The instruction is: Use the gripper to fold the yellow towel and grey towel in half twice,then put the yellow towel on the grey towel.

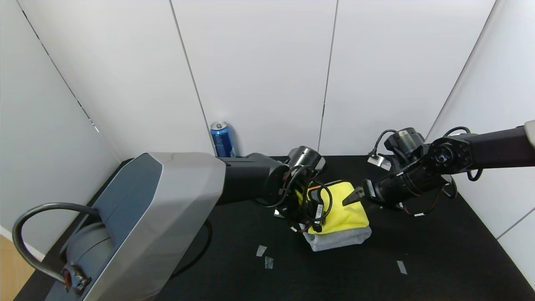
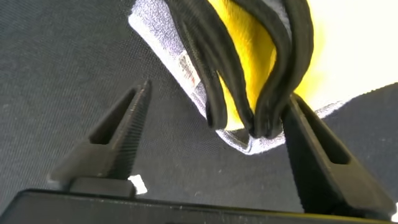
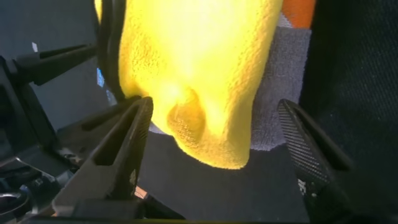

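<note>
The yellow towel lies folded on top of the folded grey towel in the middle of the black table. My left gripper is open at the stack's left corner, its jaws either side of the yellow towel's black-trimmed edges above the grey towel's corner. In the head view it is hidden behind its own wrist and cables. My right gripper is open at the stack's right side, and the yellow towel's end sits between its jaws. The grey towel with its orange patch lies beneath.
A blue can stands at the back by the white wall. Small tape pieces lie on the black table in front of the towels. White walls close in the table on the left, back and right.
</note>
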You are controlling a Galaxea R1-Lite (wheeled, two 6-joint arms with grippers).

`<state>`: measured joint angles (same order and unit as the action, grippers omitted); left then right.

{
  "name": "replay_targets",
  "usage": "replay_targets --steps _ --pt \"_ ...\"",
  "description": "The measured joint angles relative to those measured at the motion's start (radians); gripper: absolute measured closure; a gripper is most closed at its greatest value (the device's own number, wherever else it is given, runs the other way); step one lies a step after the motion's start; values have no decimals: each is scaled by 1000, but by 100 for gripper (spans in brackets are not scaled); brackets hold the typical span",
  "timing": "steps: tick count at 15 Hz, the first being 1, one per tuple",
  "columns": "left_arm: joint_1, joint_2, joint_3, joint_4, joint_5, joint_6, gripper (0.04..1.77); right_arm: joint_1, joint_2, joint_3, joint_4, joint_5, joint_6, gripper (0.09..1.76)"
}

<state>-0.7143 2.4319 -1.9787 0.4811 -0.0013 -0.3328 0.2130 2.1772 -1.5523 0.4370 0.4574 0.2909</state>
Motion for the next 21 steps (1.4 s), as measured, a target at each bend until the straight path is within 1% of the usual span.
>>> replay_targets --steps 1,2,3,13,14,15,16,17,18,19,21 --pt "-1 -1 1 4 6 -1 57 -1 -4 0 5 0 0 61" --pt "0 -21 3 38 51 0 36 5 -30 0 7 2 4 39" --pt "0 -30 5 63 56 -2 31 6 -37 0 10 2 11 35" --pt "0 -30 5 63 56 -2 31 6 -37 0 10 2 11 35" --pt "1 -40 6 70 57 -4 28 7 -47 0 10 3 17 32" --pt "0 -87 17 110 58 -8 20 9 -92 18 13 3 19 24" --pt "0 -126 20 123 58 -11 16 15 -131 36 13 4 33 20" --pt "0 -135 22 129 58 -13 15 16 -140 39 17 4 34 19" --pt "-3 -191 48 160 59 -13 13 22 -186 46 62 3 34 17" --pt "-6 -249 99 160 79 -13 12 31 -234 68 70 1 35 16" --pt "-6 -301 148 160 95 -13 11 41 -284 92 71 -1 66 16"
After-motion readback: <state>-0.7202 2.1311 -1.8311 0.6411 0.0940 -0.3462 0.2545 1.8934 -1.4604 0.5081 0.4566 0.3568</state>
